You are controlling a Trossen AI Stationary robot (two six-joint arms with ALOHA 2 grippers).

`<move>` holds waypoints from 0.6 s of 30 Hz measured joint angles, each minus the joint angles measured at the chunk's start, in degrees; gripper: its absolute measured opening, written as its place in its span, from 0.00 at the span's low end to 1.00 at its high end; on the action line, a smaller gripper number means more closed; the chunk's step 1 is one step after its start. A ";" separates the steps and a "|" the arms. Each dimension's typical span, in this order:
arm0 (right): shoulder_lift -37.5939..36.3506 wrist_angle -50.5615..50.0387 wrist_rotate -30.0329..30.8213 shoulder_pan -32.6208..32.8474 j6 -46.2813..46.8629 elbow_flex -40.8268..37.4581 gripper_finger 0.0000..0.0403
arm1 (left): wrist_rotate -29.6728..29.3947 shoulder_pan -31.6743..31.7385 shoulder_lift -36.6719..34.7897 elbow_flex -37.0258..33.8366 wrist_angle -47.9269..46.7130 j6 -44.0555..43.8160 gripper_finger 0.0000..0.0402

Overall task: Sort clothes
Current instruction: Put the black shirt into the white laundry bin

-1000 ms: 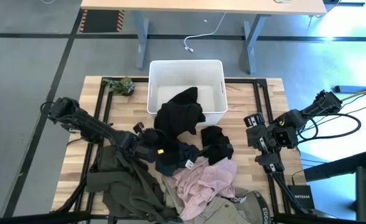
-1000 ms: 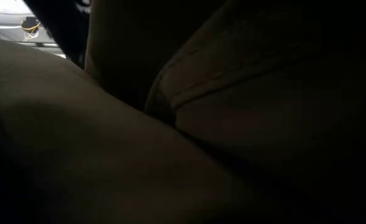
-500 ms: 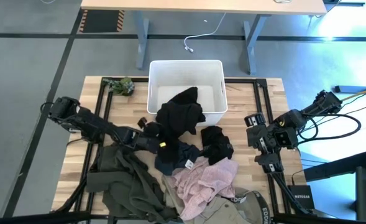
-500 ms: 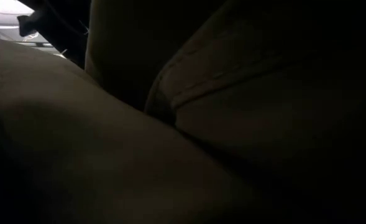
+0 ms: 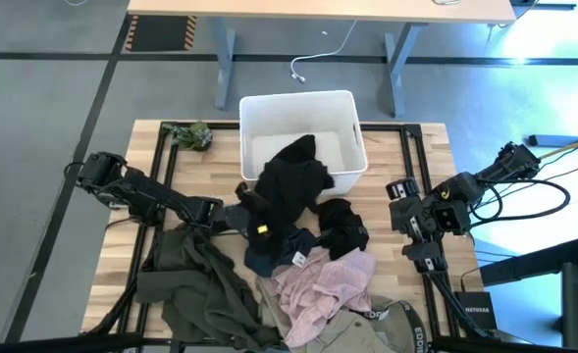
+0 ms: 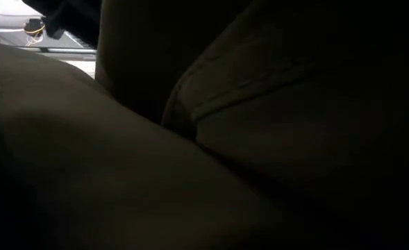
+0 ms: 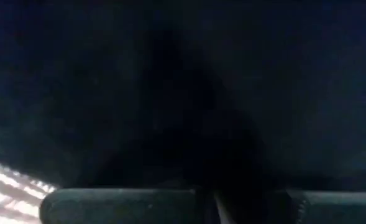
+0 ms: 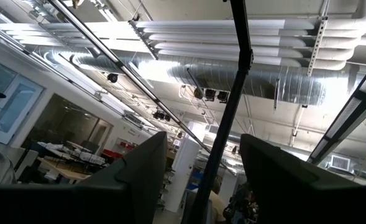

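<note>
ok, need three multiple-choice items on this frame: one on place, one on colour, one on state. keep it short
1. Where is the big black garment?
A. flat on the floor
B. draped over the near wall of the white bin
C. under the right arm

2. What colour is the crumpled garment near the table's front edge, beside the olive clothes?
A. pale pink
B. yellow
C. red

3. What is the right hand doing?
A. gripping pink cloth
B. reaching into the bin
C. open, holding nothing

Answers:
1 B: the high view shows it hanging over the bin's near wall, with the left hand at its edge.
2 A: it is clearly pale pink.
3 C: the right wrist view shows its fingers apart with only ceiling between them.
</note>
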 joint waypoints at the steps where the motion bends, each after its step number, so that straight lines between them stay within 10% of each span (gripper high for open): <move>1: 0.00 0.00 0.00 0.00 0.00 0.00 0.55 | 1.17 -0.26 0.00 0.02 3.59 1.90 0.02; 18: 0.00 0.00 0.00 0.00 0.00 0.00 0.55 | 3.70 -0.86 0.00 15.42 17.96 31.39 0.01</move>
